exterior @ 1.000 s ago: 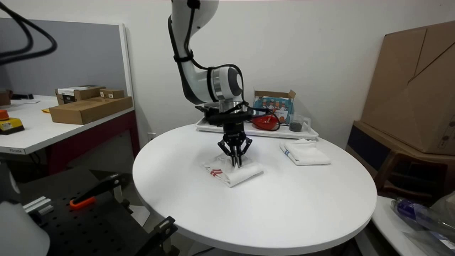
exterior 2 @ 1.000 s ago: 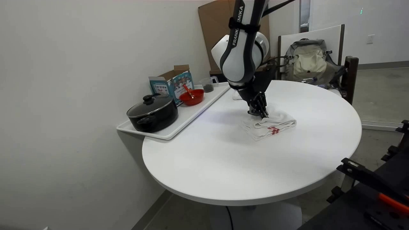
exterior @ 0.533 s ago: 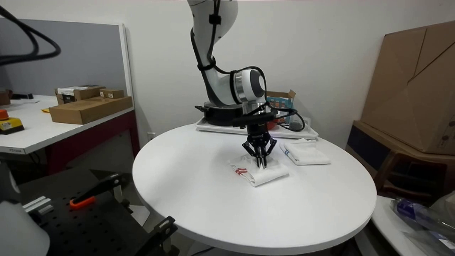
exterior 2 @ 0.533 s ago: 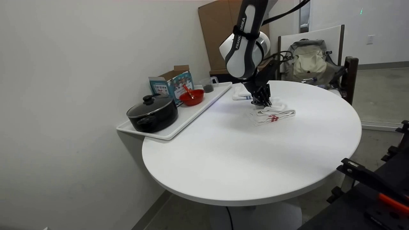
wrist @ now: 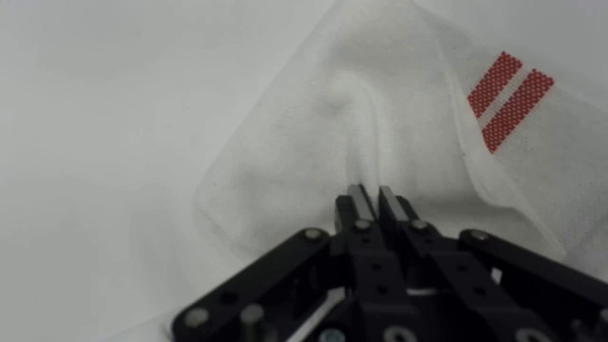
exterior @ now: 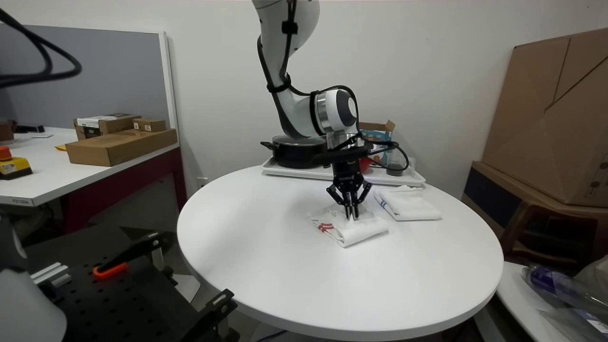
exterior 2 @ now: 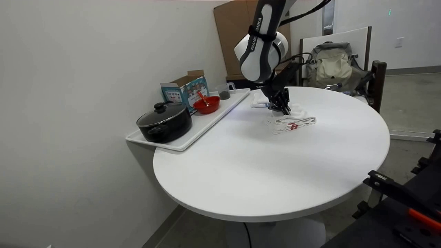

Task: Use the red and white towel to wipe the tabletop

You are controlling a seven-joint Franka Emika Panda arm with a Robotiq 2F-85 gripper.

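Note:
The white towel with red stripes lies folded on the round white tabletop [exterior: 304, 289]. It shows in both exterior views [exterior: 368, 230] [exterior 2: 293, 123] and fills much of the wrist view [wrist: 294, 142], its two red stripes at upper right. My gripper [exterior: 352, 216] points down onto the towel; it also shows in the other views [exterior 2: 287, 113] [wrist: 373, 190]. In the wrist view its fingertips are close together on a raised fold of the towel, pinching it. The towel's underside is hidden.
A second white towel with blue stripes [exterior: 411, 205] lies close by. A white tray [exterior 2: 215, 122] at the wall side holds a black pot [exterior 2: 165, 122], a red bowl [exterior 2: 206, 106], an open box [exterior 2: 196, 91] and a clear cup [exterior 2: 224, 92]. Cardboard boxes [exterior: 555, 118] stand beyond the table.
My gripper and the striped towel slid together across the tabletop, nearer the blue-striped towel. Most of this came in the first half second; since then they have shifted only slightly.

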